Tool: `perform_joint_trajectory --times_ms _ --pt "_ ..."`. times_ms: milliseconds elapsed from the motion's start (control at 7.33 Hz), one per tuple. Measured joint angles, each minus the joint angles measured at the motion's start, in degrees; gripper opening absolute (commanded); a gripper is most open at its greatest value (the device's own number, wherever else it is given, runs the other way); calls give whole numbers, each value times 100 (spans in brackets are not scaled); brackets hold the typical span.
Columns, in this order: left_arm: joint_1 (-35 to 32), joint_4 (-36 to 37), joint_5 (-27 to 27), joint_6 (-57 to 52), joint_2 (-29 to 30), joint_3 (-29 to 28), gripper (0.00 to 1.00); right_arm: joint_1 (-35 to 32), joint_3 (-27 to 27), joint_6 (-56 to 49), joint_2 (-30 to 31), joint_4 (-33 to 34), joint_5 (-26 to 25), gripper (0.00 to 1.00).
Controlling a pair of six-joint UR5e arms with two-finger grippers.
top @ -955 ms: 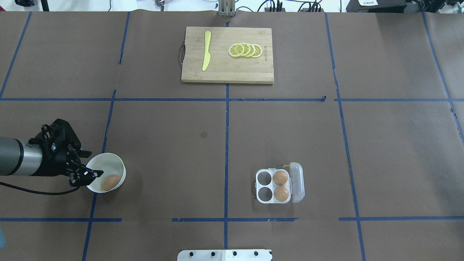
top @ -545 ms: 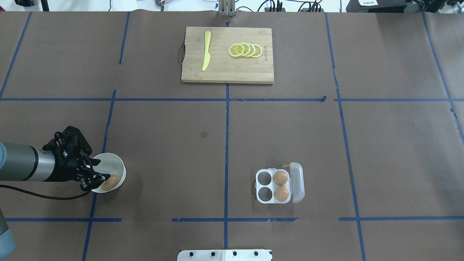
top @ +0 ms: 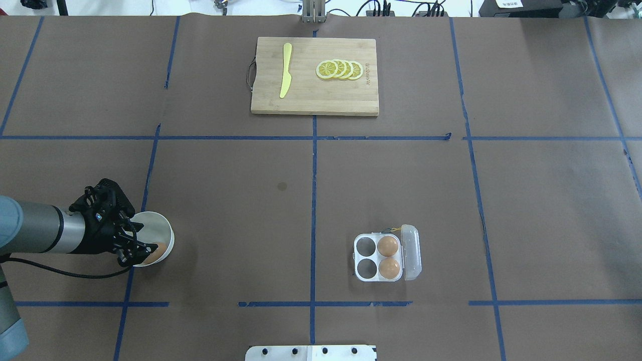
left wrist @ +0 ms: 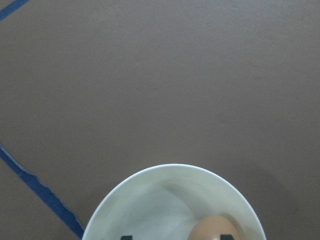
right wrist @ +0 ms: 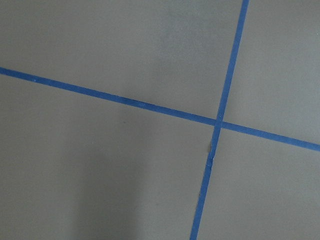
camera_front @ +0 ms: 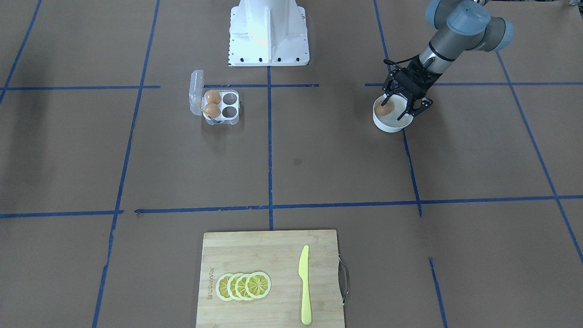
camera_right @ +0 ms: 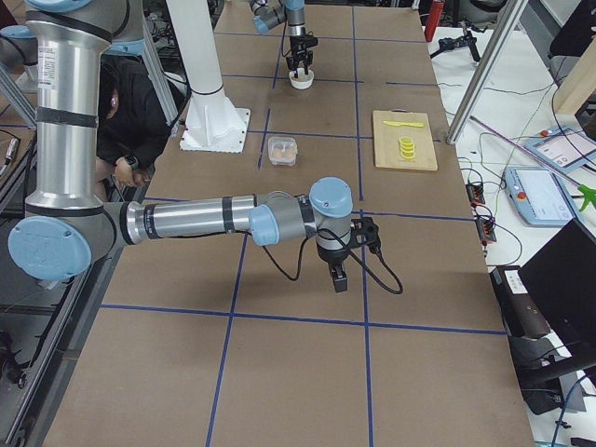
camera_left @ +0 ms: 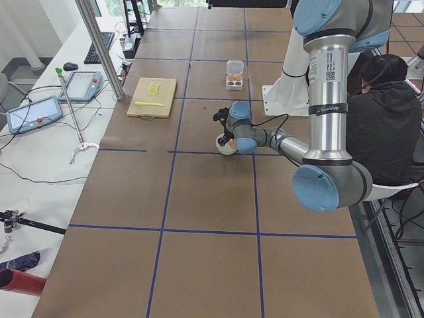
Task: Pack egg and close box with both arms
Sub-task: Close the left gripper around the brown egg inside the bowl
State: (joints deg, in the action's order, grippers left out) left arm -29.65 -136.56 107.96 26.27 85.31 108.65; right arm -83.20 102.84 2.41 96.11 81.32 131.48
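The egg (top: 157, 252) lies in a white bowl (top: 168, 231) at the table's left, also seen in the front view (camera_front: 384, 110) and the left wrist view (left wrist: 214, 230). My left gripper (top: 142, 238) is open, with its fingers down inside the bowl; the egg sits by one fingertip. The box (top: 365, 256) stands open at centre right, its clear lid (top: 411, 250) folded out to the right. Two brown eggs (top: 387, 245) fill its right cells; the left cells are empty. My right gripper (camera_right: 337, 279) shows only in the exterior right view, and it is open.
A wooden cutting board (top: 314, 100) with a yellow knife (top: 285, 70) and lemon slices (top: 339, 69) lies at the table's far side. Blue tape lines cross the brown table cover. The white robot pedestal (camera_front: 268, 32) stands at the near edge.
My left gripper has moved to the right and down into the bowl, and now covers more of the egg. The box and its eggs have not moved.
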Motion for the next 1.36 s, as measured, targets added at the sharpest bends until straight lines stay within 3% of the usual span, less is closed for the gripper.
perform_joint_trajectory --times_ms 409,955,1364 --pt "41 4 -2 15 3 -24 69 -3 5 2 68 -78 0 100" --pt "50 7 -113 0 -42 -97 80 -3 8 -1 122 -92 4 100" --pt "102 7 -237 -16 -50 -182 78 -3 8 -3 133 -116 4 100"
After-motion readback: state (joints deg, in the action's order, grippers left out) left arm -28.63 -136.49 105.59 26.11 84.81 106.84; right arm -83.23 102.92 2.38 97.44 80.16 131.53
